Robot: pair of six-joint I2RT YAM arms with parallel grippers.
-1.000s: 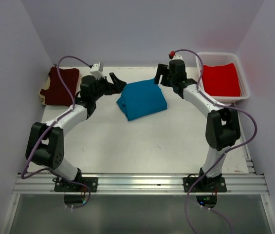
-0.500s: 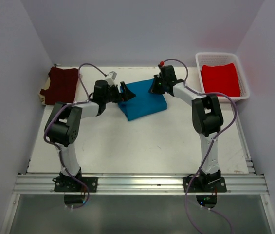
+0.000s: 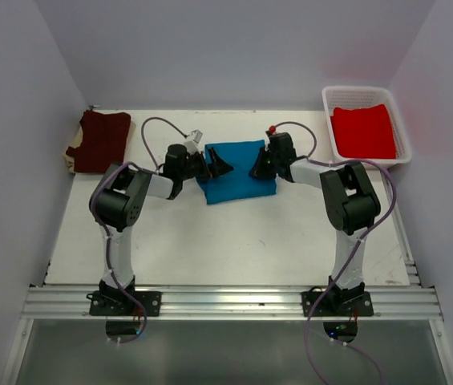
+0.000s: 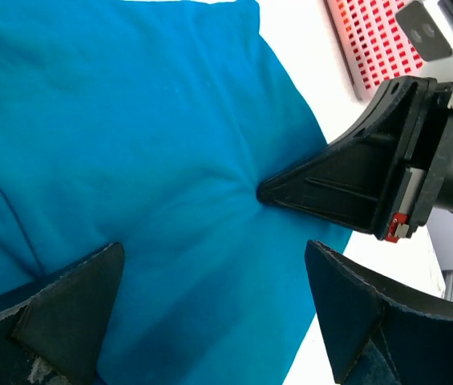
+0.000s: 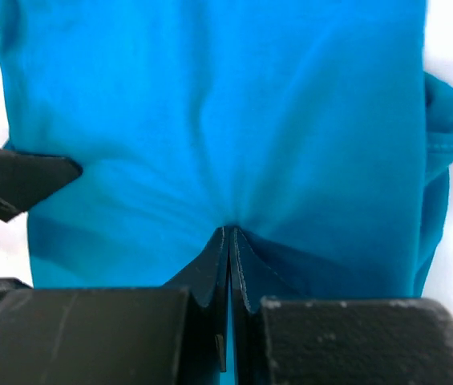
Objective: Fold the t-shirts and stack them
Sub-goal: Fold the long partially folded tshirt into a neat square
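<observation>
The teal-blue t-shirt (image 3: 238, 172) lies folded in a rectangle at the table's middle back. My left gripper (image 3: 215, 167) reaches over its left edge, open, with both fingers (image 4: 74, 309) spread above the cloth (image 4: 146, 144) and holding nothing. My right gripper (image 3: 256, 171) comes in from the right edge and is shut, its tips (image 5: 230, 234) pinching the cloth, which puckers around them (image 5: 226, 120). The dark maroon t-shirt (image 3: 102, 140) lies folded at the back left. The bright red t-shirt (image 3: 364, 131) lies in the basket.
A white mesh basket (image 3: 366, 91) stands at the back right corner, also seen in the left wrist view (image 4: 370, 40). White walls close in the table on three sides. The two grippers face each other only a few centimetres apart over the teal shirt.
Both arms have swung in and come down onto the teal shirt. The right gripper has shut on the cloth. The shirt now lies flatter and squarer than before.
</observation>
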